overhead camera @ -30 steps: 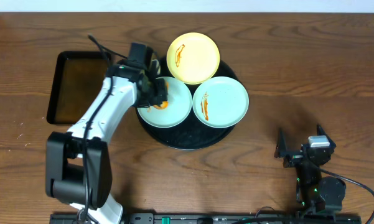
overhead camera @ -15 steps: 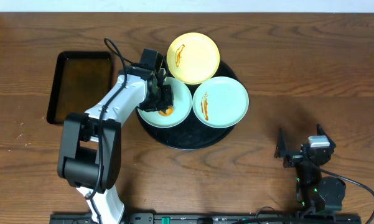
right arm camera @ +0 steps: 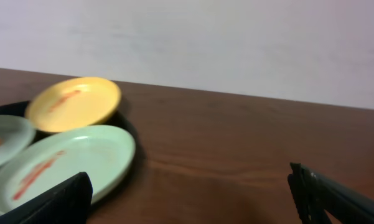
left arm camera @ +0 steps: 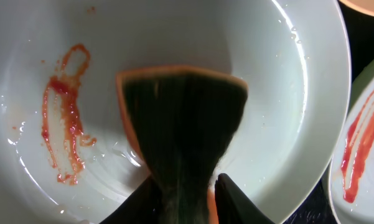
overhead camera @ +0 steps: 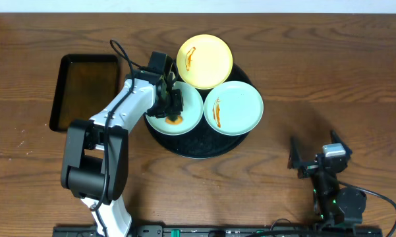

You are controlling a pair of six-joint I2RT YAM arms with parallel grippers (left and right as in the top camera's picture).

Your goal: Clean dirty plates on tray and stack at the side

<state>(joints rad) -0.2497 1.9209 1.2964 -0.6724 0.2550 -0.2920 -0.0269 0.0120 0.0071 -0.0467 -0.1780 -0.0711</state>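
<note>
Three plates lie on the round black tray [overhead camera: 198,151]: a yellow plate [overhead camera: 204,60] at the back and a mint plate [overhead camera: 234,107] on the right, each with an orange streak. A second mint plate [overhead camera: 190,112] lies on the left. My left gripper [overhead camera: 173,105] is over that left plate [left arm camera: 286,93], opening around a sponge [left arm camera: 180,118] with a dark face and an orange edge, pressed flat on the plate. A red sauce streak [left arm camera: 65,118] lies left of the sponge. My right gripper [overhead camera: 314,148] stands open and empty over bare table, right of the tray.
A rectangular black tray [overhead camera: 85,89] with brownish liquid sits to the left of the round tray. In the right wrist view the right gripper [right arm camera: 190,196] faces the mint plate [right arm camera: 62,165] and the yellow plate [right arm camera: 74,102] across brown table.
The left arm lowered its gripper, with the sponge, onto the left mint plate. The right gripper shifted slightly.
</note>
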